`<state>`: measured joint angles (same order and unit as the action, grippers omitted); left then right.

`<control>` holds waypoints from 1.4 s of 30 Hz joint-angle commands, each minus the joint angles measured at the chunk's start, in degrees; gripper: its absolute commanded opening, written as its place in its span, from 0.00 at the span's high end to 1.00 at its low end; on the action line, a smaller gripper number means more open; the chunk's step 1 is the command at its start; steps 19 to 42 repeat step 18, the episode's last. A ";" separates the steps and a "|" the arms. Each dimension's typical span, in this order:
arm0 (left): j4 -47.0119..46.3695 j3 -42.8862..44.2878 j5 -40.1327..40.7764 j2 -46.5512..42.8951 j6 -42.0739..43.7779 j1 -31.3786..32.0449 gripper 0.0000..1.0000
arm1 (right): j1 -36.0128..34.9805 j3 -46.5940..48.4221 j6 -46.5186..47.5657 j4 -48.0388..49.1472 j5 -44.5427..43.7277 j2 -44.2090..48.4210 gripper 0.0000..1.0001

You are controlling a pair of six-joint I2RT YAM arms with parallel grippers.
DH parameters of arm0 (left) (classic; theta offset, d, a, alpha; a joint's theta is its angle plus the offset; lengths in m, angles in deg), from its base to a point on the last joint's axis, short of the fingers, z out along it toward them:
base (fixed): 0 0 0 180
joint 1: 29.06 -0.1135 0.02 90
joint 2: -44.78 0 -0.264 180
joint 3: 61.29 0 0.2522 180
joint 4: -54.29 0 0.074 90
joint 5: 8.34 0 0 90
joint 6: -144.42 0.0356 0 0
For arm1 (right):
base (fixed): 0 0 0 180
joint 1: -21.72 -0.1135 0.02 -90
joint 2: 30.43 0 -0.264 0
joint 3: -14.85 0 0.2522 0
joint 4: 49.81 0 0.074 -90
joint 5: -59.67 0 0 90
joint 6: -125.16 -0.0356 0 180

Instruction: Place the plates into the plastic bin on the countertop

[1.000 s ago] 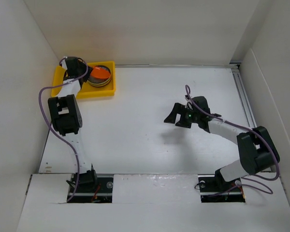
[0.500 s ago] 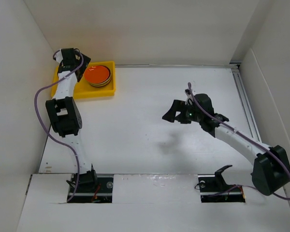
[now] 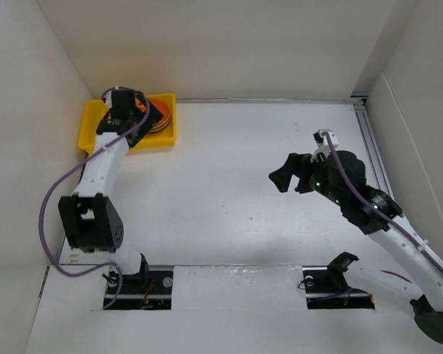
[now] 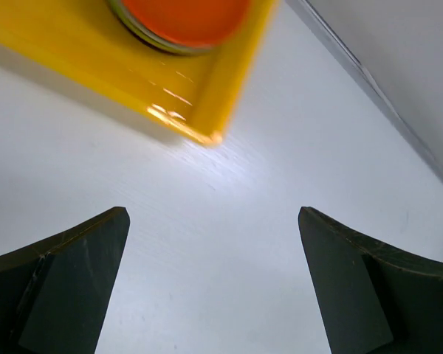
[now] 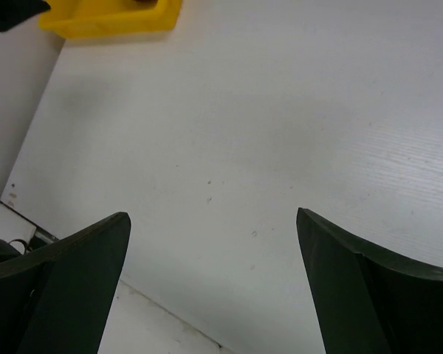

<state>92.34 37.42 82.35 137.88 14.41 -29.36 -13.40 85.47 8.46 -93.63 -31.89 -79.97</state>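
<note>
While the left gripper (image 4: 213,236) holds its two dark fingers (image 4: 66,280) spread wide with nothing between them, only bare white countertop (image 4: 229,192) lies in the gap. Just ahead of the fingertips sits one corner of the yellow plastic bin (image 4: 199,96), flat on the surface. Deeper inside it is a stack of plates (image 4: 184,15) with an orange one on top. The rim of a darker plate shows beneath that, and how many lie lower cannot be told. Out past the finger on the right of that view, the countertop runs to a grey seam (image 4: 369,96) at the foot of a white wall. The right gripper (image 5: 213,228) is likewise splayed wide and empty, with plain, faintly speckled white surface under it. Far ahead of it, beyond the finger on the left of its view, the bin shows small against the left side wall (image 5: 15,110). From above, the left gripper hangs over the bin, just beside the stack and partly covering it. The right gripper is over the middle of the table, well apart from the bin. The bin sits in the far left corner, close to the back wall (image 3: 207,44).
</note>
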 commanded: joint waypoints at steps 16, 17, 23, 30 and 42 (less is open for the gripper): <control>12.52 -28.79 3.52 -66.64 7.67 19.89 0.00 | -2.24 16.43 8.07 -22.49 -12.32 17.01 0.00; 14.19 -27.57 3.53 -67.34 7.67 19.89 0.00 | -2.24 16.44 8.07 -23.54 -12.32 17.02 0.00; 16.20 -27.55 3.53 -67.87 7.14 19.89 0.00 | -2.24 17.14 8.07 -23.55 -12.32 17.72 0.00; 16.20 -27.55 3.53 -67.87 7.14 19.89 0.00 | -2.24 17.14 8.07 -23.55 -12.32 17.72 0.00; 16.20 -27.55 3.53 -67.87 7.14 19.89 0.00 | -2.24 17.14 8.07 -23.55 -12.32 17.72 0.00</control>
